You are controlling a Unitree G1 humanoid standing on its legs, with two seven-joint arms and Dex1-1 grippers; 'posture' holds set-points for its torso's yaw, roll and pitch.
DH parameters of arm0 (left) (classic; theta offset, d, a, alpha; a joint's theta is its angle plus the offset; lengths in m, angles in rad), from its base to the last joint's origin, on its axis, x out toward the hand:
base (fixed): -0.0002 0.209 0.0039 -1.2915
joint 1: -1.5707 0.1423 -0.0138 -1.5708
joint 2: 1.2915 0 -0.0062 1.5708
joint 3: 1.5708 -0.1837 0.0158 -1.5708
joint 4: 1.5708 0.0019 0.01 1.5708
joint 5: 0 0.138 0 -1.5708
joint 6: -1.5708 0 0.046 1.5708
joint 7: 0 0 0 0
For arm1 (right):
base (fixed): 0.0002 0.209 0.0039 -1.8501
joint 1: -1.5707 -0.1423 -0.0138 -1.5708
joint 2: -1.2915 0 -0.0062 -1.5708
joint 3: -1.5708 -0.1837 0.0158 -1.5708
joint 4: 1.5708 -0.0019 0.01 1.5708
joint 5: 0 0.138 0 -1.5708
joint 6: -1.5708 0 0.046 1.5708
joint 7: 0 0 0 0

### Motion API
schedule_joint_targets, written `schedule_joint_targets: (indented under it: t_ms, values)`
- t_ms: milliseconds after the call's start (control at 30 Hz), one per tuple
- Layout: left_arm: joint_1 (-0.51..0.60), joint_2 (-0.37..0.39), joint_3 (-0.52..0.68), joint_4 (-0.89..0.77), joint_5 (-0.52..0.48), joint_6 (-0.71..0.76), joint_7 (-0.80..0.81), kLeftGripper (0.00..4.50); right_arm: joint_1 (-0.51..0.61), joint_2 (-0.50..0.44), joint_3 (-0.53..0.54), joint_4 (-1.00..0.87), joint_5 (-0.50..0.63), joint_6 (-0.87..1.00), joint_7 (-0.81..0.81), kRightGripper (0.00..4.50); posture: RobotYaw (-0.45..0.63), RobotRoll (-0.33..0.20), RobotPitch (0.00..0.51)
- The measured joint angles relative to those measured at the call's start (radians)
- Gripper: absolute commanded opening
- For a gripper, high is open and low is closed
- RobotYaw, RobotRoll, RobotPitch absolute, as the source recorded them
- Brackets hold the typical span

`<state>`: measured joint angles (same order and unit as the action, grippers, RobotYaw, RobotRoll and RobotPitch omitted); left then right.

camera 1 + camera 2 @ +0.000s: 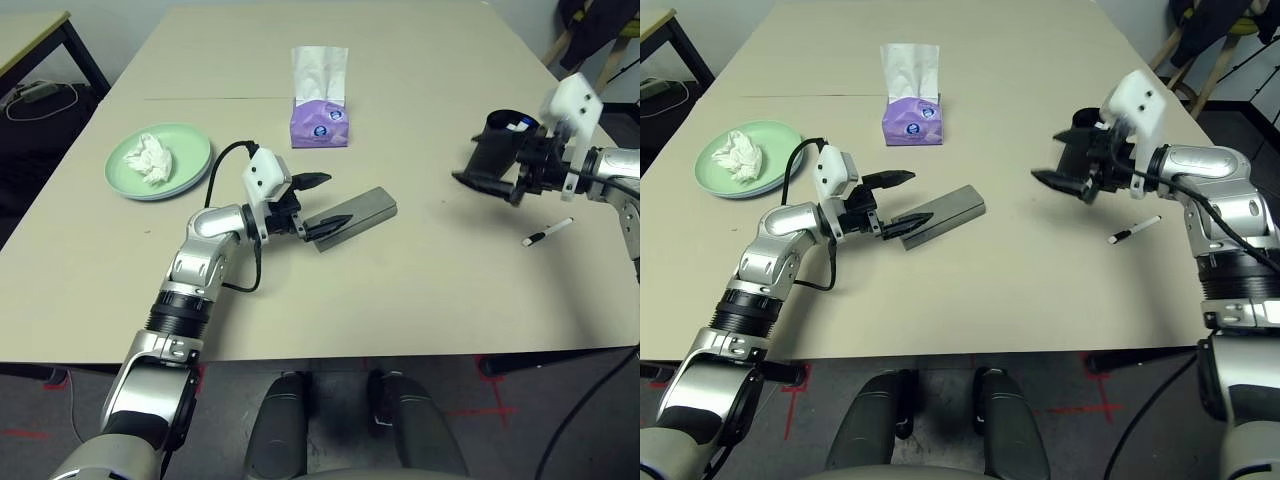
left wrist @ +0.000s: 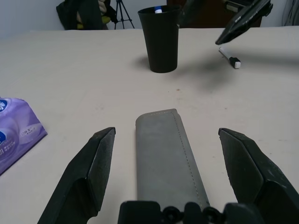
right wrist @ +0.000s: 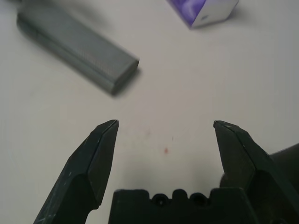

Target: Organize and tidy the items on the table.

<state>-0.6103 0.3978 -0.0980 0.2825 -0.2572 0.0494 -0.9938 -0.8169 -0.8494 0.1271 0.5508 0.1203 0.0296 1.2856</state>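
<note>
I have the left gripper [image 2: 166,161] spread wide with the grey glasses case [image 2: 168,156] lying between its fingers; right gripper [image 1: 1070,182] gapes empty beside the black cup [image 2: 160,39]

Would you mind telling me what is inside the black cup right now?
The black cup stands upright on the table. A blue-and-white tip pokes just above its rim, apparently a pen. The cup's opaque wall hides the rest, so other contents cannot be ruled out.
</note>
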Motion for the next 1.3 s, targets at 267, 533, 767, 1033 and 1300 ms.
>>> schedule_joint_targets:
  t_ms: [267,533,767,1033,1300]
  values:
    - [0.03,-0.001,0.001,-0.033,0.0,0.0,0.016,4.5,-0.156,-0.047,0.181,0.304,-0.244,-0.409,0.176,4.45,0.1,0.0,0.178]
    - [0.043,-0.001,0.001,-0.061,-0.001,0.005,0.023,4.5,-0.25,-0.097,0.311,0.482,-0.497,-0.625,0.144,4.45,0.1,0.0,0.189]
    - [0.058,0.003,0.001,-0.085,-0.003,0.027,0.024,4.5,-0.27,-0.094,0.332,0.538,-0.579,-0.706,0.078,4.45,0.1,0.0,0.211]
    - [0.103,0.013,0.001,-0.154,-0.014,0.067,0.033,4.5,-0.35,-0.085,0.34,0.568,-0.637,-0.777,0.028,4.45,0.09,0.0,0.244]
    - [0.113,0.016,0.001,-0.163,-0.016,0.091,0.041,4.5,-0.371,-0.087,0.34,0.586,-0.651,-0.83,0.059,4.45,0.07,0.0,0.281]
